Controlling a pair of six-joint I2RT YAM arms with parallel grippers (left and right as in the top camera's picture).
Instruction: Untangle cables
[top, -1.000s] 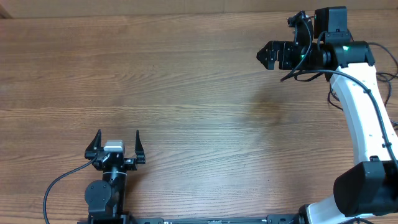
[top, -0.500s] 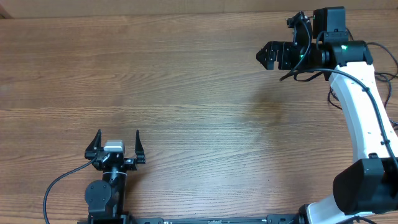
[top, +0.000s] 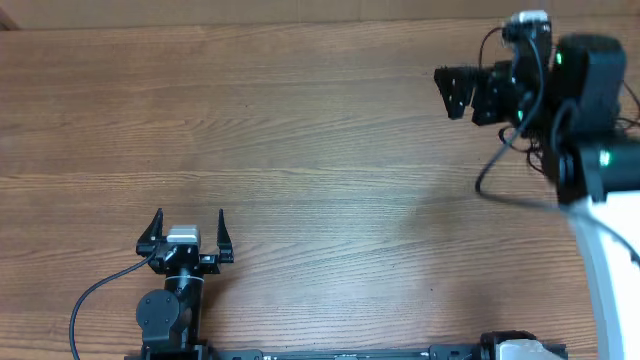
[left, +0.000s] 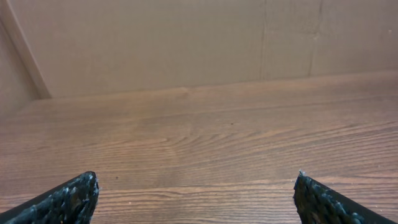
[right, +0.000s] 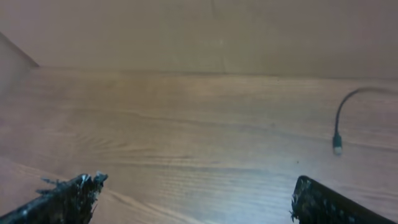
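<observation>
One thin black cable (right: 343, 115) shows in the right wrist view, curving down to a small plug (right: 337, 146) that lies on the wooden table (right: 186, 124), far right of my fingers. In the overhead view the cables show partly, behind the right arm. My right gripper (top: 450, 92) hangs over the table's far right part, open and holding nothing; in its own view the right gripper (right: 199, 186) has bare wood between its fingertips. My left gripper (top: 190, 218) rests at the near left edge, open and holding nothing, and the left gripper (left: 195, 186) faces bare wood.
A beige wall (left: 186, 43) stands behind the table's far edge. The right arm's white link (top: 610, 240) and its thick black wiring (top: 500, 170) fill the right side. The left arm's own black cable (top: 95, 295) loops at the near left.
The right arm has lifted toward the camera and shifted right, and its gripper has moved slightly right and toward the far edge. The left arm has not moved.
</observation>
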